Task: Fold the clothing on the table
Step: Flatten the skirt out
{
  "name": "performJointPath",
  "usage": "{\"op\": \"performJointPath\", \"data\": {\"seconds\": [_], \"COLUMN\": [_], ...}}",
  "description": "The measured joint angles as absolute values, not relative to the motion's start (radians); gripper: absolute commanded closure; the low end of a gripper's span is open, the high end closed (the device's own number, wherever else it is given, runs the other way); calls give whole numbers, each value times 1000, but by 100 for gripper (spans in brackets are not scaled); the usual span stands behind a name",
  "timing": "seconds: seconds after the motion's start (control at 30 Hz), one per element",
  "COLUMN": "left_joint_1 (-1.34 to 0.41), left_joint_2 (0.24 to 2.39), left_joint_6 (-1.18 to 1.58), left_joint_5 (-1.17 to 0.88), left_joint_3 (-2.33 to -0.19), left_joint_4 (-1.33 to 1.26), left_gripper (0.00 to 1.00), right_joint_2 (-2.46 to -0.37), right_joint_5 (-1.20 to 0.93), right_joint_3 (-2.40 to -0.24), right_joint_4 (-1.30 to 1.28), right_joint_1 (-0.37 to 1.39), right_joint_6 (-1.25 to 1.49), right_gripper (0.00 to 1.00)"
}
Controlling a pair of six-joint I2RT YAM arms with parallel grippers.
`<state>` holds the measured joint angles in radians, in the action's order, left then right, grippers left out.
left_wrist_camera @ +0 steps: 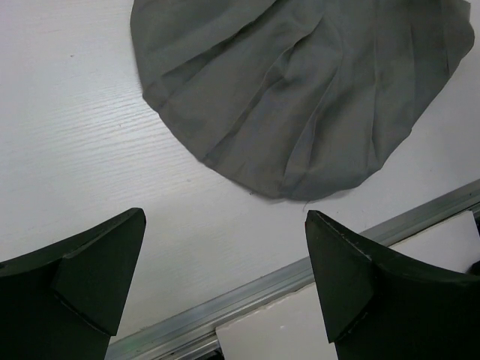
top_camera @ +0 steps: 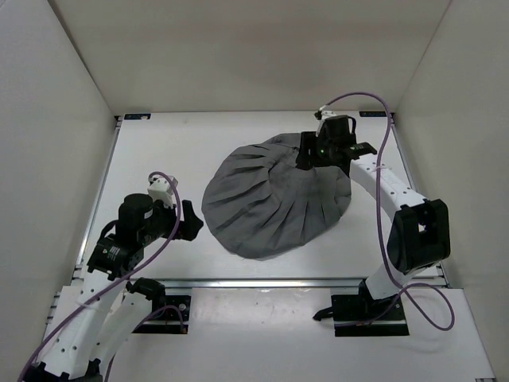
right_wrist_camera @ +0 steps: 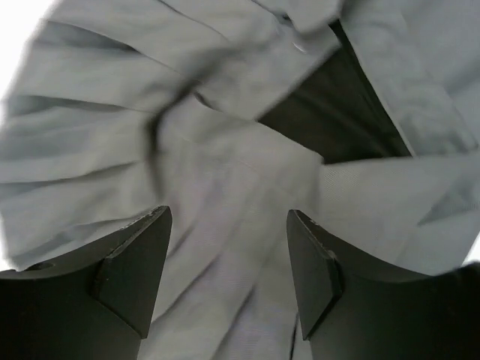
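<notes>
Across the middle of the bench (top_camera: 159, 151): the clothing (top_camera: 274, 199) is spread flat as a fan. Its narrow end is nearest the far right corner, and its curved hem stops short of the rail (top_camera: 262, 280) at the near edge.
Right end effector (top_camera: 308, 155): positioned over the narrow end of the clothing, jaws released and apart. In the wrist view, rumpled fabric is seen below the fingers (right_wrist_camera: 135, 270), and nothing is pinched between them.
Left end effector (top_camera: 191, 220): held over bare bench toward the left edge, near the hem but apart from it. It is fully released, with nothing between its fingers (left_wrist_camera: 97, 262).
Step in hand: judged to be the first grasp, as no fold is seen in the fabric.
Next move: the right jaws would need to be lowered and closed on the narrow end, so that one half can be laid over the other.
Risk: the thin pleats may be bunched if only one layer is caught.
</notes>
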<state>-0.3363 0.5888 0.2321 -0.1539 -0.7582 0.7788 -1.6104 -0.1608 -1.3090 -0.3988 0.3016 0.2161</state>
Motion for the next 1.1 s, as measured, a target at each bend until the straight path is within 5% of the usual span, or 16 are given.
{"op": "performJointPath", "data": {"seconds": [0.67,0.77,0.8,0.97,1.1], "left_joint_1": [-325,-325,-326,-327,-276], "left_joint_2": [528,529,529,545,554], "left_joint_6": [226,226,226,217,208], "left_joint_5": [-169,-170,-170,-184,-250], "left_joint_3": [-754,-751,-750,-749,-719], "left_joint_4": [777,777,778,776,721], "left_gripper": [2,1,2,2,1], "right_joint_2": [-1723,-1777,-1795,-1804,-1622], "right_joint_5": [154,155,158,174,120], "right_joint_3": [-1165,-1173,-1176,-1144,-965], "right_joint_4": [-266,-254,-250,-199,-124], "right_joint_1": [309,291,291,288,305], "right_joint_6": [163,150,150,151,220], "right_gripper": [39,75,99,100,100]}}
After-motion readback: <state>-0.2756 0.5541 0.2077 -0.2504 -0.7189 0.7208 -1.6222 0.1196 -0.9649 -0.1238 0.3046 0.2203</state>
